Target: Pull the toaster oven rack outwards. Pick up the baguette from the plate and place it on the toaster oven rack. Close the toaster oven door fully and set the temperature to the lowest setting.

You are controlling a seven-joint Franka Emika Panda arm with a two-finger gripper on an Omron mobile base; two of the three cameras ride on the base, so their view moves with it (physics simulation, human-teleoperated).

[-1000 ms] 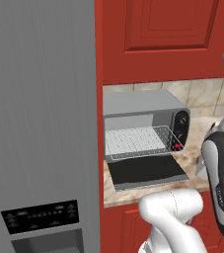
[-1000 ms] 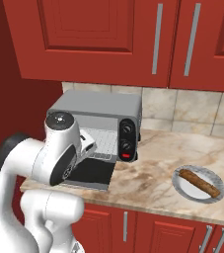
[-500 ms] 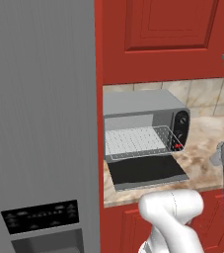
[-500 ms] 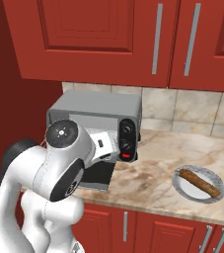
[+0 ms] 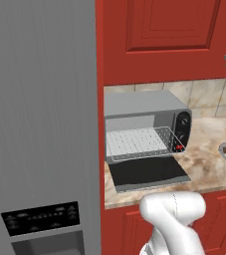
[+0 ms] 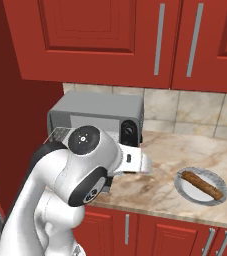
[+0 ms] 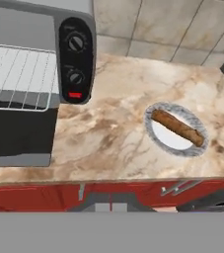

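- The tall flat grey fridge [image 5: 40, 114] stands at the left of the left base view, with a dark panel low on its front.
- The red wooden cupboards [image 6: 110, 40] hang above the shiny brown and cream stone counter [image 7: 118, 133].
- The boxy grey-silver toaster oven [image 5: 144, 107] sits on the counter beside the fridge. It has a black strip with two knobs and a red button at its right.
- The dark glass toaster oven door [image 5: 147, 174] with its grey frame lies open and flat, in front of the oven.
- The thin silver wire toaster oven rack [image 5: 139, 143] sticks out over the open door.
- The round grey-white plate [image 7: 177, 131] rests on the counter, well apart from the oven, to its right.
- The small long golden-brown baguette [image 7: 178, 127] lies slantwise across the plate.
- The hand view looks down on the counter from above, with the baguette to the right of the middle and up a bit.
- I cannot tell if the claw is wide or squeezed, because its tips are not seen.
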